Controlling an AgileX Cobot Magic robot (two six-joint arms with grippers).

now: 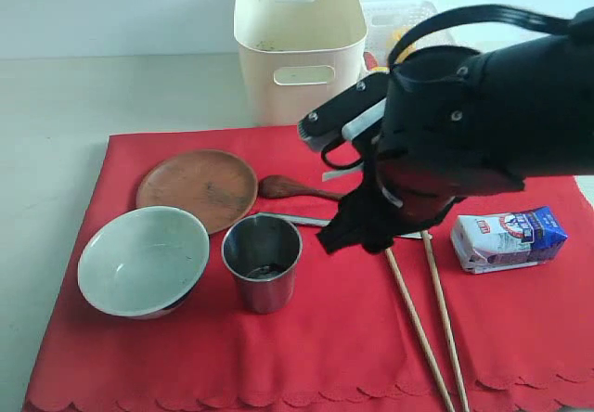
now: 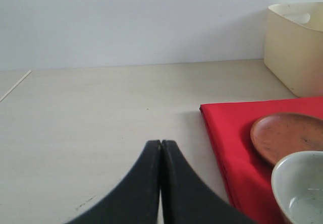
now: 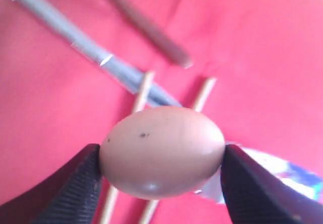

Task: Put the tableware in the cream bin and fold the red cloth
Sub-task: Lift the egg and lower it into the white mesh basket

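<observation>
The red cloth (image 1: 325,338) lies flat on the table. On it rest the brown wooden plate (image 1: 197,187), the pale green-white bowl (image 1: 142,260), the steel cup (image 1: 263,262), the dark wooden spoon (image 1: 288,187), the metal knife (image 1: 295,219) and two chopsticks (image 1: 429,324). The cream bin (image 1: 299,45) stands behind the cloth. My right gripper (image 3: 161,156) hangs over the chopsticks (image 3: 142,94) and knife (image 3: 108,65), shut on a brown egg (image 3: 161,151). My left gripper (image 2: 161,144) is shut on nothing, over bare table left of the cloth (image 2: 237,133).
A blue-white milk carton (image 1: 509,238) lies on the cloth at the right. A white lattice basket (image 1: 399,22) stands behind the right arm beside the cream bin. The large black right arm (image 1: 464,134) covers the cloth's middle right.
</observation>
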